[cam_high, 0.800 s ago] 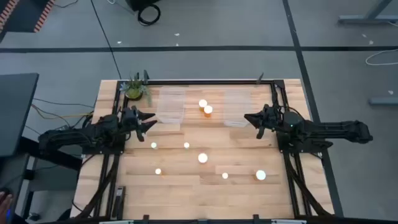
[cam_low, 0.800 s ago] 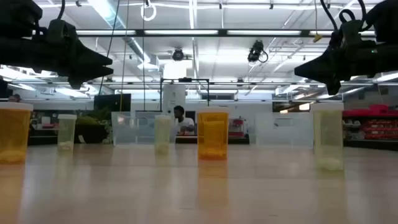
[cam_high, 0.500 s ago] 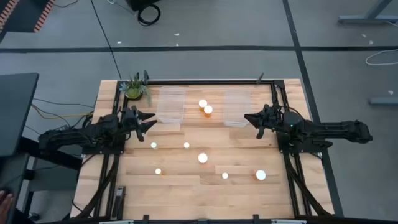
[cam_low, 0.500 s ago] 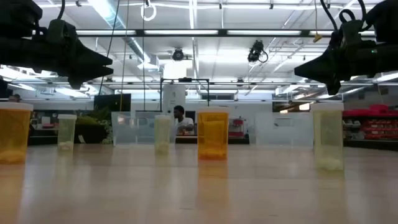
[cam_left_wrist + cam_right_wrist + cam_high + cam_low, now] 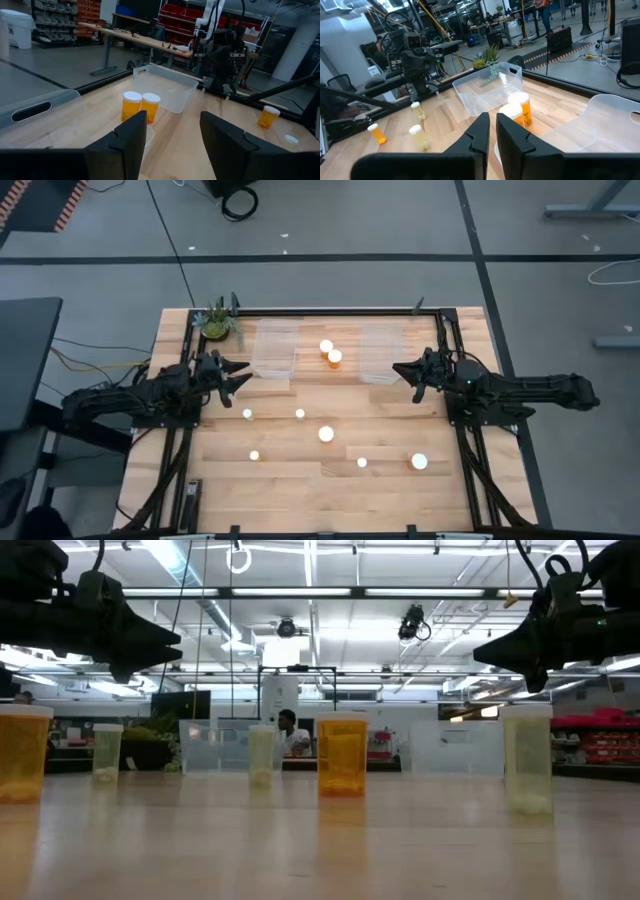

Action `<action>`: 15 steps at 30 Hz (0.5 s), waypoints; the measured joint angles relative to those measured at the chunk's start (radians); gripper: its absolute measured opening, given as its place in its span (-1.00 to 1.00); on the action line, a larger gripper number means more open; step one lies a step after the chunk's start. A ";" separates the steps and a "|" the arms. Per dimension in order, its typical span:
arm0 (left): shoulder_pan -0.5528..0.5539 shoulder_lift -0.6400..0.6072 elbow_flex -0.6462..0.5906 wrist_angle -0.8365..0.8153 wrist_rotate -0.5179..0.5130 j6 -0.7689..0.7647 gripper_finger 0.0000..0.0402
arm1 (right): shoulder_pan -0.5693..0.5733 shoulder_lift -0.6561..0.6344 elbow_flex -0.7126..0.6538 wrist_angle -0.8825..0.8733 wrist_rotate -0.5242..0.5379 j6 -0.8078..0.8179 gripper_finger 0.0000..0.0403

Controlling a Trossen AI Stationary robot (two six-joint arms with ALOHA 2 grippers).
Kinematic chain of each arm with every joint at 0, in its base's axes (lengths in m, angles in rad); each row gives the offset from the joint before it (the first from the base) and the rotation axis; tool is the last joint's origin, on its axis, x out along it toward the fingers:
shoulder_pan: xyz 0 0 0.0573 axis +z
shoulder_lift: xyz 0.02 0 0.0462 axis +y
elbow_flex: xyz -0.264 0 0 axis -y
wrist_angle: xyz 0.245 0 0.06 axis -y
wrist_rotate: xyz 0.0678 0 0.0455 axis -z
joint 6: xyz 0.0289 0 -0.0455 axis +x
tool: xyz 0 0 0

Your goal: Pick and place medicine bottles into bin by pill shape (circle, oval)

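Observation:
Several medicine bottles with white caps stand across the wooden table. Two of them (image 5: 326, 346) (image 5: 335, 357) stand together at the back between two clear bins (image 5: 273, 350) (image 5: 380, 352). Others stand nearer the front, such as one in the middle (image 5: 326, 434) and one at the front right (image 5: 419, 462). My left gripper (image 5: 243, 375) hovers open and empty at the left, beside the left bin. My right gripper (image 5: 398, 370) hovers shut and empty beside the right bin. The left wrist view shows the bottle pair (image 5: 132, 105) beyond my open left gripper (image 5: 172, 120). In the right wrist view the same pair (image 5: 520, 107) stands just past my right gripper (image 5: 492, 117).
A small green potted plant (image 5: 217, 323) stands at the table's back left corner. Black rails (image 5: 452, 340) run along the table's sides. In the low view a row of bottles, among them an amber one (image 5: 342, 755), stands under both raised arms.
Both arms and all bottles stand as before. Only a person at the lower left edge of the high view, off the table, has shifted.

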 joint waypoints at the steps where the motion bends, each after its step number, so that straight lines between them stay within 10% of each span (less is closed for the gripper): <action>1: 0.000 0.000 0.000 0.000 0.000 0.000 -0.04 | 0.000 0.000 0.000 0.000 0.000 0.000 -0.81; 15: 0.000 0.000 0.000 0.000 0.000 0.001 -0.04 | 0.000 0.000 0.000 0.000 0.000 0.000 -0.81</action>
